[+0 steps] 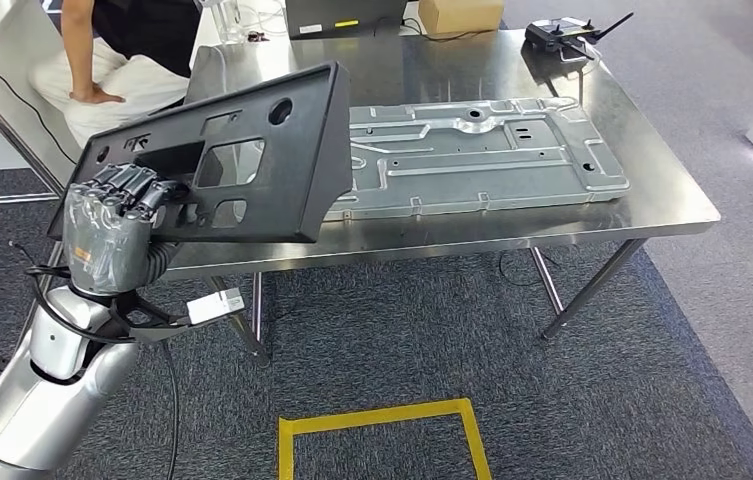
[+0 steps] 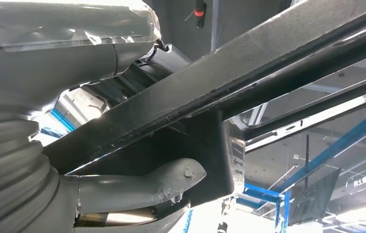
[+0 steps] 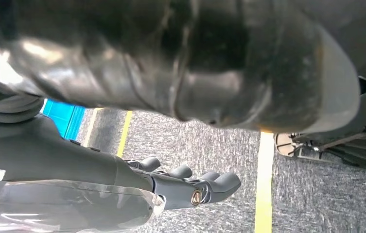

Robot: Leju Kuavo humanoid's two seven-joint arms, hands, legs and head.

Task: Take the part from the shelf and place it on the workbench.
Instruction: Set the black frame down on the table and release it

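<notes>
My left hand (image 1: pixel 117 215) grips the near left edge of a large black plastic panel (image 1: pixel 252 150) with cut-outs, held tilted over the left end of the steel workbench (image 1: pixel 672 200). In the left wrist view my thumb (image 2: pixel 142 187) presses under the black panel (image 2: pixel 249 68). A flat grey metal plate (image 1: pixel 482 155) lies on the bench just right of the panel. My right hand (image 3: pixel 190 187) hangs over the carpet with its fingers loosely curled and nothing in it.
A person sits at the far left behind the bench (image 1: pixel 112 40). On the bench's far edge stand a cardboard box (image 1: pixel 460 15), a laptop (image 1: pixel 347 15) and a black remote controller (image 1: pixel 562 35). Yellow floor tape (image 1: pixel 382 425) marks a square on the carpet.
</notes>
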